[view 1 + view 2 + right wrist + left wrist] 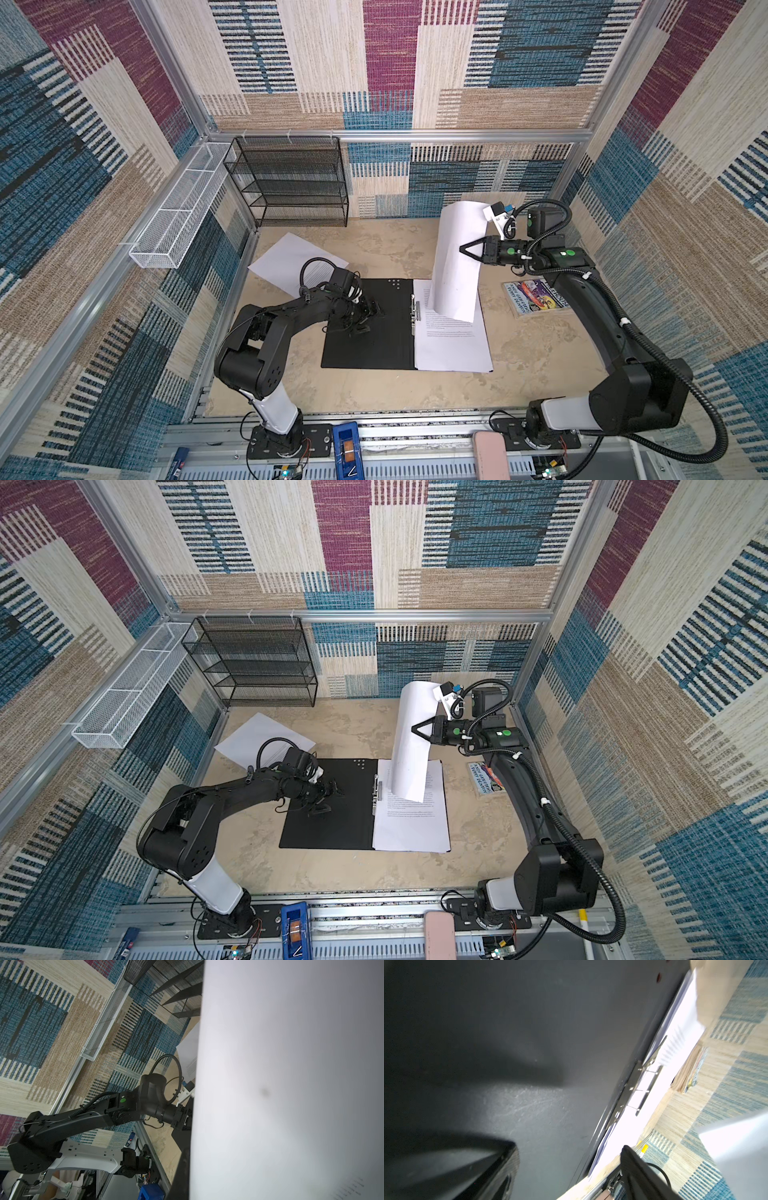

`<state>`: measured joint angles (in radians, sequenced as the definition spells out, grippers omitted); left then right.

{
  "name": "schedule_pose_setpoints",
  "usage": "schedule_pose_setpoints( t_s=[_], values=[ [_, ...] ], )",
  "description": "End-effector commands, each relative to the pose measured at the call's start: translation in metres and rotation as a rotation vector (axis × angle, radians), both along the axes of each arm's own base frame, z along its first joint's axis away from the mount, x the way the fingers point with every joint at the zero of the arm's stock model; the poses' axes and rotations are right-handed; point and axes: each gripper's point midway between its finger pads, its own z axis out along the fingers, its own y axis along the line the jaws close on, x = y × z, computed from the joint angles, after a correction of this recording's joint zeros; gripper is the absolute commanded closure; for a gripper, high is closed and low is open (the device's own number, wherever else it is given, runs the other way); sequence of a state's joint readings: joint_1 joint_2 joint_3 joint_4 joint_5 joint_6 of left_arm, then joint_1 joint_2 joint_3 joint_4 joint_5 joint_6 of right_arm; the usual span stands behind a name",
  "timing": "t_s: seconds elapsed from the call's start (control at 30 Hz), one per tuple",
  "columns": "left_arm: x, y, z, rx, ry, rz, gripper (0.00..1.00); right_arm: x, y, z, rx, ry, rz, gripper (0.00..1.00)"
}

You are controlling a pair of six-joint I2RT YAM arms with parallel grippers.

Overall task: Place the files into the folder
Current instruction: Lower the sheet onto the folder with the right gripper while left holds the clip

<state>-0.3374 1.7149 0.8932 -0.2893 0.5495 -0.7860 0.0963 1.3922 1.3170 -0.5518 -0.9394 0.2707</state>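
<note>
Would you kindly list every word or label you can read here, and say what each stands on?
"...HOUSE": top edge of the book cover; the rest is blurred.
Printed sheet in the folder: lines too small to read.
Lifted sheet in the right end effector: faint print, too blurred.

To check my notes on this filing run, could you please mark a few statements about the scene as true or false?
1. The right gripper pinches a lifted sheet over the folder. True.
2. The folder lies closed. False: it lies open, black inside up.
3. The left gripper rests open on the folder's left cover. True.
4. The book lies inside the folder. False: it lies on the table, right of the folder.
5. A loose sheet lies outside the folder. True.
</note>
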Motion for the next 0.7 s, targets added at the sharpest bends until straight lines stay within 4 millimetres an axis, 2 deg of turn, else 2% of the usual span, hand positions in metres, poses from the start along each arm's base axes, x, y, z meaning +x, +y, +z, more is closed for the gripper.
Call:
schedule_pose_setpoints(
  t_s=[0.0,0.1,0.2,0.27,0.3,0.33,0.43,0.53,0.67],
  values=[
    [-0.032,0.065,-0.042,0.317,0.126,0.034,0.19,-0.014,0.006,-0.009,0.02,0.035,0.072,0.96],
    [-0.031,0.07,-0.04,0.321,0.122,0.038,0.18,-0.025,0.007,-0.036,0.064,0.113,0.104,0.97],
    [-0.03,0.07,-0.04,0.304,0.125,0.045,0.19,-0.03,-0.003,-0.067,0.062,0.161,0.055,0.98],
    [-0.03,0.069,-0.04,0.295,0.125,0.047,0.19,-0.026,-0.015,-0.103,-0.031,0.227,-0.018,0.98],
    [-0.029,0.068,-0.04,0.29,0.124,0.045,0.19,-0.025,-0.024,-0.127,-0.105,0.273,-0.065,0.99],
    [-0.029,0.068,-0.039,0.287,0.124,0.046,0.19,-0.026,-0.031,-0.15,-0.168,0.317,-0.099,0.99],
    [-0.029,0.068,-0.038,0.284,0.119,0.043,0.18,-0.032,-0.05,-0.201,-0.299,0.409,-0.163,1.0],
    [-0.029,0.067,-0.038,0.278,0.12,0.043,0.19,-0.031,-0.052,-0.214,-0.337,0.42,-0.176,1.0],
    [-0.028,0.065,-0.039,0.267,0.125,0.041,0.19,-0.032,-0.059,-0.245,-0.467,0.475,-0.181,1.0]
  ],
)
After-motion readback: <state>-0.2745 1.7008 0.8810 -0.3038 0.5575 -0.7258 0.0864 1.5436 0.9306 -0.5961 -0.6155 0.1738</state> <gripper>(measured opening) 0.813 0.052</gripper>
